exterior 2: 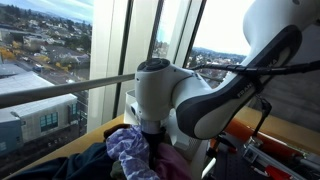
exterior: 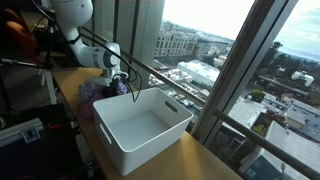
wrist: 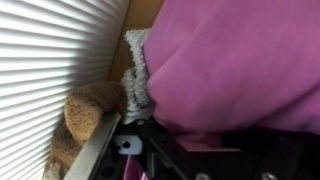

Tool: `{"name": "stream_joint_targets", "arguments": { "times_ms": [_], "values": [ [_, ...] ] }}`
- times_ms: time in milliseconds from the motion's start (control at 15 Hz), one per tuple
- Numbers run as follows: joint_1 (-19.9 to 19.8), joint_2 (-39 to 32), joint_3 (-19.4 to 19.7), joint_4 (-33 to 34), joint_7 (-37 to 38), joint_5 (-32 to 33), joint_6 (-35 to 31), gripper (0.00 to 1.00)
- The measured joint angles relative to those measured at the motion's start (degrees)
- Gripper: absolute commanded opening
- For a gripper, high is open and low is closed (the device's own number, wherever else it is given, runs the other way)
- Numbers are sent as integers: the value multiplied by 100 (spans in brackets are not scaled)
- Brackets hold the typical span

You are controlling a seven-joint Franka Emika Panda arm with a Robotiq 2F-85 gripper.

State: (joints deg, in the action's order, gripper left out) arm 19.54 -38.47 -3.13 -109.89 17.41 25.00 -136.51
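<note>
The pink cloth (wrist: 230, 60) sits in the heap of clothes (exterior: 98, 90) at the far end of the worktop (exterior: 205, 160), by its edge away from the window, and looks not yet lifted. The gripper (exterior: 120, 80) is buried in the heap, and I cannot tell whether its claw grips anything. Just beside the heap, the white bin (exterior: 155, 140) stands empty. A brown fuzzy piece (wrist: 85, 105) lies near the cloth.

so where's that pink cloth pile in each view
In an exterior view: the cloth pile lies left of centre, beside the white bin and under the gripper.
In an exterior view: the cloth pile sits at bottom centre, beneath the gripper.
Wrist view: the cloth pile fills the upper right.
Shared landmark: the gripper, close to the cloth pile in every view.
</note>
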Motion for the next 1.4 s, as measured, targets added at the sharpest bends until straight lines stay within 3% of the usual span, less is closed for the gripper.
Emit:
{"name": "stream_joint_targets", "arguments": {
  "times_ms": [133, 667, 1133, 1400],
  "values": [
    [-1, 49, 0, -42, -1, -14, 0, 1],
    [-108, 677, -44, -687, -131, -355, -15, 0],
    [-496, 2663, -351, -1534, -871, -1366, 9, 0],
    [-839, 3790, -356, -1637, -1530, -2124, 299, 0]
  ]
}}
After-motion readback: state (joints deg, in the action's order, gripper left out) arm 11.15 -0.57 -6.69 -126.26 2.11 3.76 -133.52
